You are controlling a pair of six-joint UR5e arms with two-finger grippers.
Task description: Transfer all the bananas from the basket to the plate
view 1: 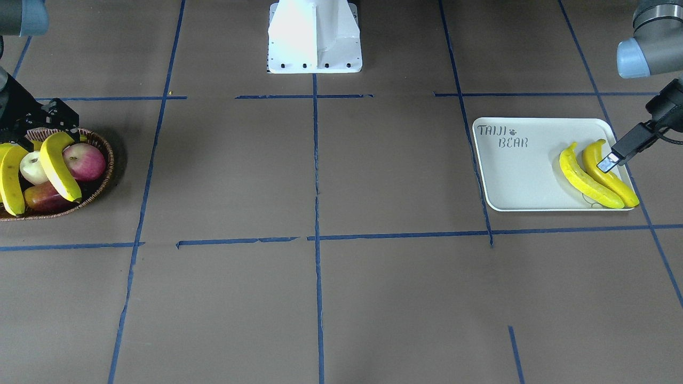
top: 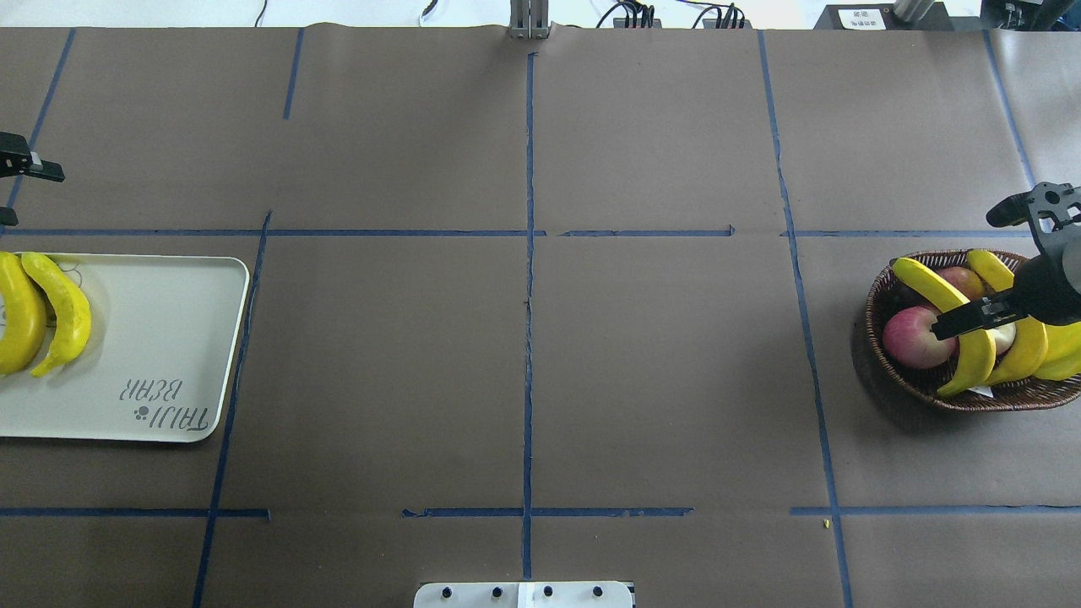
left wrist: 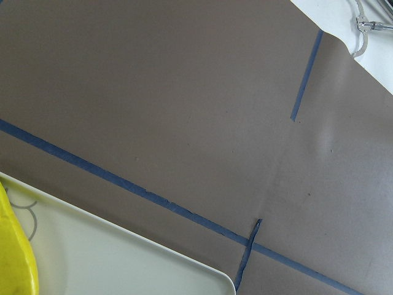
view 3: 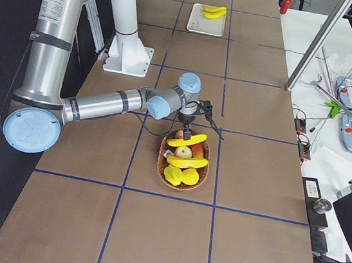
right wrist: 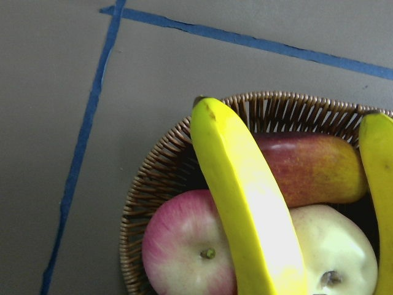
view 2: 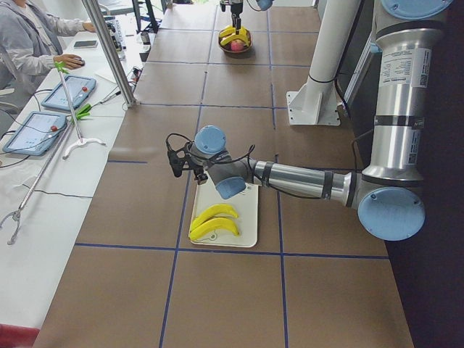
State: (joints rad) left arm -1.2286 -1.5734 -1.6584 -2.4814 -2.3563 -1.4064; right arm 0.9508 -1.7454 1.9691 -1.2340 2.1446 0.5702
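The wicker basket [top: 878, 295] stands at the table's right end. Two bananas lie in it on top of the other fruit, one [top: 954, 338] across the middle and one [top: 1026, 346] beside it. My right gripper [top: 950, 327] reaches down onto the middle banana [right wrist: 245, 203]. One black finger crosses that banana, but the gripper is open and does not pinch it. The plate [top: 169, 338] lies at the left end with two bananas [top: 67, 312] [top: 17, 317] side by side on it. My left gripper [view 1: 611, 160] hangs open over their far edge, holding nothing.
Red-pink apples [top: 912, 338] and a pale fruit [view 1: 32, 166] share the basket with the bananas. The white robot base [view 1: 315, 37] stands at the table's middle rear. A person [view 2: 29, 36] sits at a side bench with tablets [view 2: 43, 123]. Brown paper with blue tape lines covers the table.
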